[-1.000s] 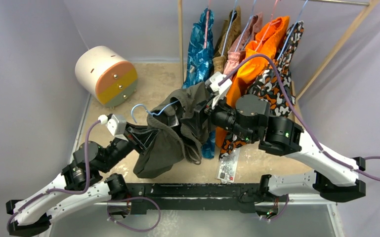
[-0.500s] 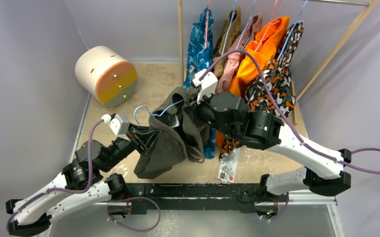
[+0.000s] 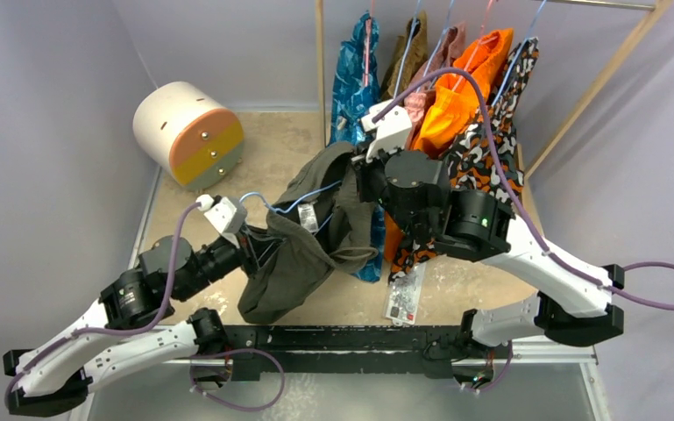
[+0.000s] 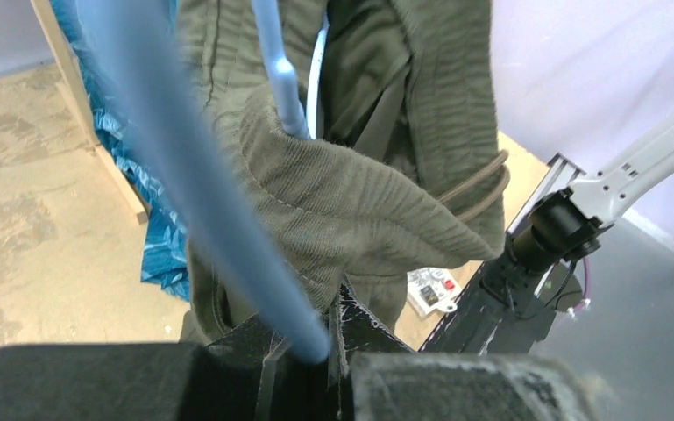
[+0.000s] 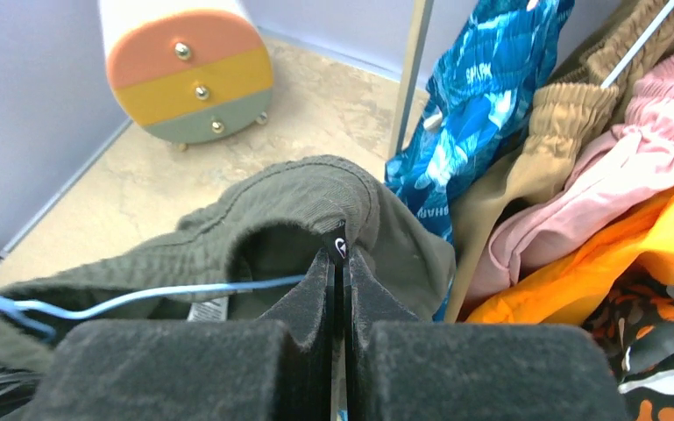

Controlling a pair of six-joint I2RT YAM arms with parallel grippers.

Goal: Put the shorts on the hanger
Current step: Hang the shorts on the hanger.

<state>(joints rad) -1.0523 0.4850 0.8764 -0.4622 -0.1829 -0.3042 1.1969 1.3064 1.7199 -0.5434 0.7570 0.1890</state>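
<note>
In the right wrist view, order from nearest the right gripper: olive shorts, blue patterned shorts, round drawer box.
1. Olive shorts: pinched in the right gripper.
2. Blue patterned shorts: hanging just behind, right.
3. Round drawer box: far back, left.

Pale lavender walls [image 3: 44, 70] close in a speckled beige floor [image 3: 285, 140]. A round little drawer chest [image 3: 195, 140], fronted peach, yellow and grey-green, lies at back left, near a wooden clothes rack [image 3: 320, 61].
</note>
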